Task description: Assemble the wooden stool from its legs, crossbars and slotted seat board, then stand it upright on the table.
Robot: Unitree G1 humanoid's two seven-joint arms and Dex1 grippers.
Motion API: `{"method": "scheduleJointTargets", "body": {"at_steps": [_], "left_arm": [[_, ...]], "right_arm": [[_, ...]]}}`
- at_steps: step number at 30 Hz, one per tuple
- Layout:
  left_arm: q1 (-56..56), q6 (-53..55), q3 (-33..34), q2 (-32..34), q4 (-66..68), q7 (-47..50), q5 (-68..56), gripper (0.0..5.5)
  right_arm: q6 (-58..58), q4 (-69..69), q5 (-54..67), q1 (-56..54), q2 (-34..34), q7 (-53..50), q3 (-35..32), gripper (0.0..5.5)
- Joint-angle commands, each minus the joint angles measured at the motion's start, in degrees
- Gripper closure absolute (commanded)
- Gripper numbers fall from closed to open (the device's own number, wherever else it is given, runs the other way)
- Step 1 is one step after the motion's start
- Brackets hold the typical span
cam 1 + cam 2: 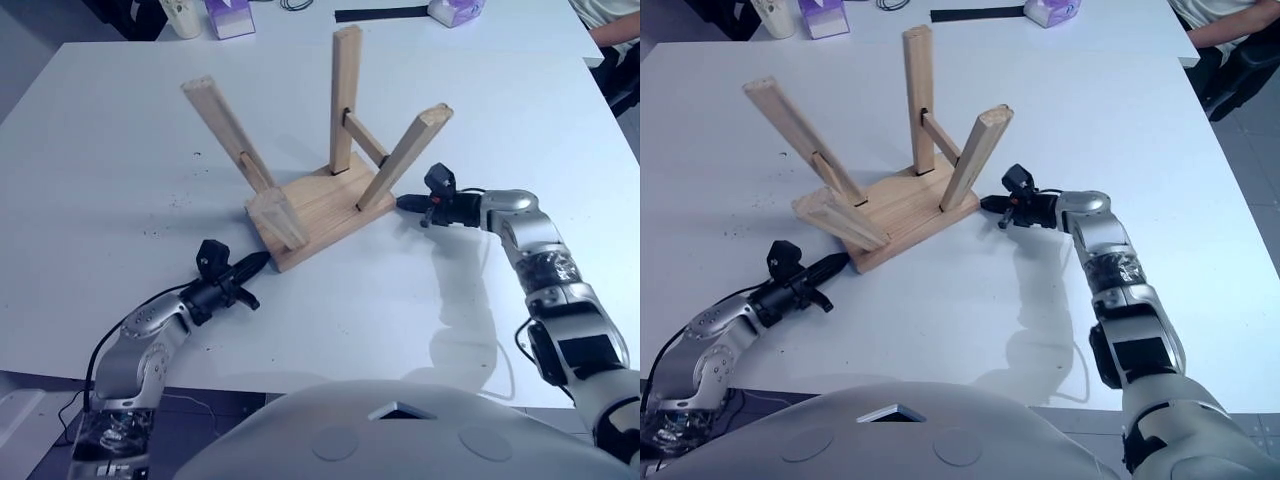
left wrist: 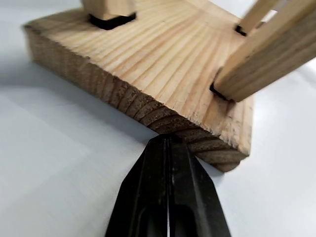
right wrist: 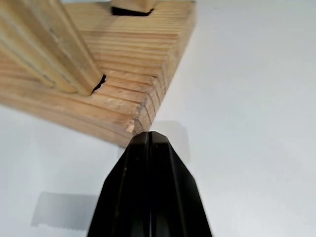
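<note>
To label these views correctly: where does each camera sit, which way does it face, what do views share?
Left eye view: head, facing forward-down at the upturned stool; left gripper and right gripper show.
Right eye view: other eye, same scene.
Left wrist view: left wrist, along the shut left gripper at a seat board corner.
Right wrist view: right wrist, along the shut right gripper at another corner.
All share the seat board.

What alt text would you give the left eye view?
An assembled wooden stool lies upside down on a white table, its seat board flat and four legs pointing up. The left gripper, shut, points at the seat board's near corner. The right gripper, shut, points at its right corner.
</note>
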Motion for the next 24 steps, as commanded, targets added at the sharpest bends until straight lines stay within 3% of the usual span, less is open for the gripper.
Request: {"method": "scheduleJointTargets", "body": {"at_steps": [1, 10, 24], "left_arm": [[-0.18, 1.01, -2.73, 0.29, 1.30, -1.50, 1.54, 5.46], [4.78, 0.10, -1.60, 1.44, -2.54, -1.27, 1.84, 5.46], [1.15, -3.66, -1.41, -3.29, 0.10, 2.90, 3.49, 5.46]], "right_arm": [[6.03, -12.93, 3.38, 7.87, -1.82, 4.41, 2.29, 5.50], [16.42, -39.64, 9.59, 24.73, -9.16, 1.89, -2.03, 5.50], [10.75, -33.53, 5.60, 25.11, -13.11, 0.23, -2.29, 5.50]]}}
